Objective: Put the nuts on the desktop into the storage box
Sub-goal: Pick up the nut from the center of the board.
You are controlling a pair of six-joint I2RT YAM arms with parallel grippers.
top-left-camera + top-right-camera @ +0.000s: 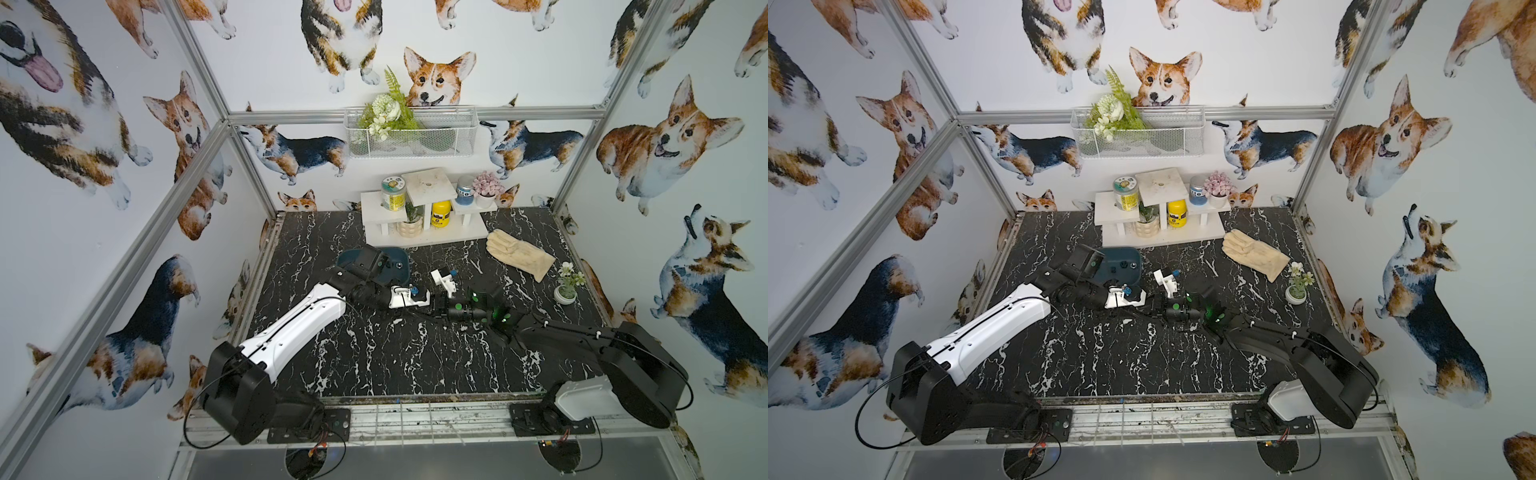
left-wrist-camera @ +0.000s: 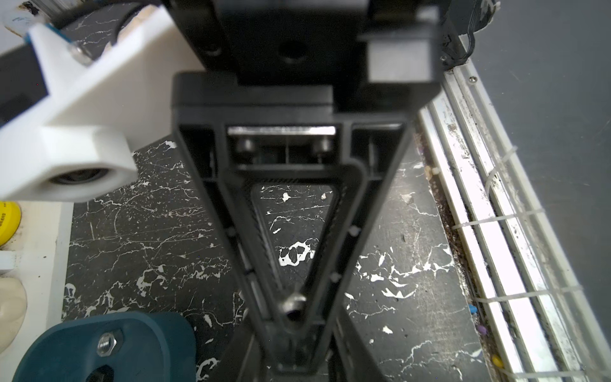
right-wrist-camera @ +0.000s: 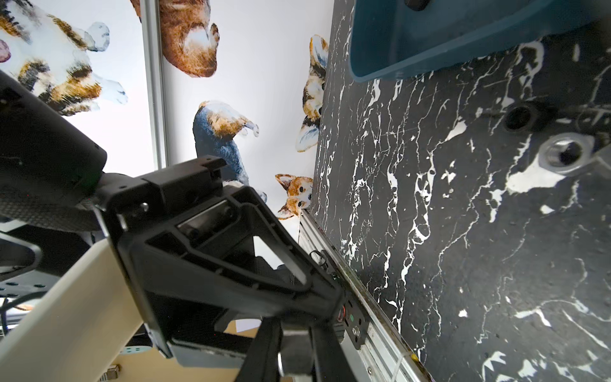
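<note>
Desktop [image 1: 374, 353] bearing storage box [image 2: 155, 337]. Box already holding boxed nut [image 2: 109, 342], silver.
Left gripper [image 2: 292, 307] pinching tiny silver nut [image 2: 292, 301] at very tips, near box.
Right gripper [image 1: 435, 309] lying pressed together.
Loose silver nut [image 3: 565, 152] and loose black nut [image 3: 525, 115] lying on desktop beside box.
Nuts seeming light, hard, slippery, probably flicking out easily. Best gripping across two flat sides, gently.

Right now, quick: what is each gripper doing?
Left gripper: closed on a silver nut.
Right gripper: closed; whether it holds anything cannot be told.
</note>
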